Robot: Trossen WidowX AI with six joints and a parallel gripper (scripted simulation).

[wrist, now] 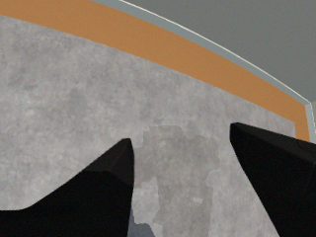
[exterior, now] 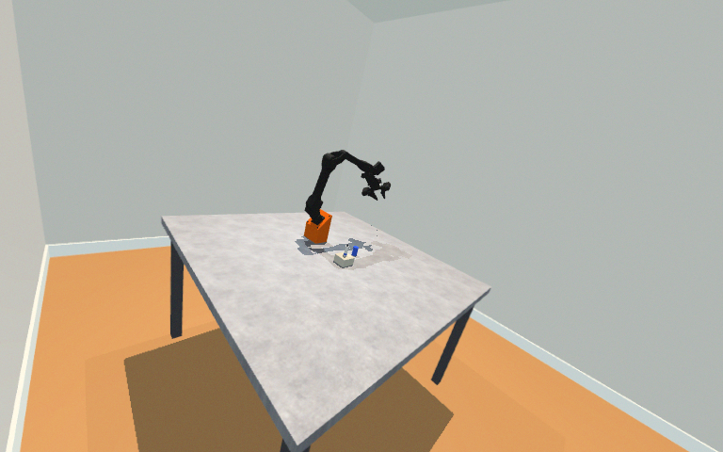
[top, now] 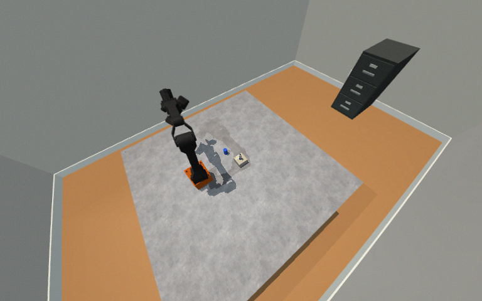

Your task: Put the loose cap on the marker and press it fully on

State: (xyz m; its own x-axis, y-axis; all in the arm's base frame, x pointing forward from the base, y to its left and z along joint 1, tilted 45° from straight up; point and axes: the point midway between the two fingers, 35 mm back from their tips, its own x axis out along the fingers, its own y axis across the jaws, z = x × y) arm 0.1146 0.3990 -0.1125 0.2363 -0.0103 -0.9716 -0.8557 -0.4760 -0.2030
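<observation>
The blue cap (top: 225,151) (exterior: 355,250) stands upright on the table (top: 227,230) (exterior: 298,319), beside the holder block. The cream holder block (top: 241,160) (exterior: 344,260) has the marker (top: 240,157) (exterior: 345,250) standing upright in it, its upper end bare. My gripper (exterior: 380,199) (wrist: 182,138) is open and empty, high above the table and well away from the cap and marker. In the wrist view a wide gap shows between the fingers, with only table surface behind it. The cap, the marker and the block are not in the wrist view.
The arm's orange base (top: 198,174) (exterior: 317,228) stands on the table, with the block and cap a short way from it. The arm's shadows fall on the table near the cap and block. A dark drawer cabinet (top: 373,78) is beyond the table.
</observation>
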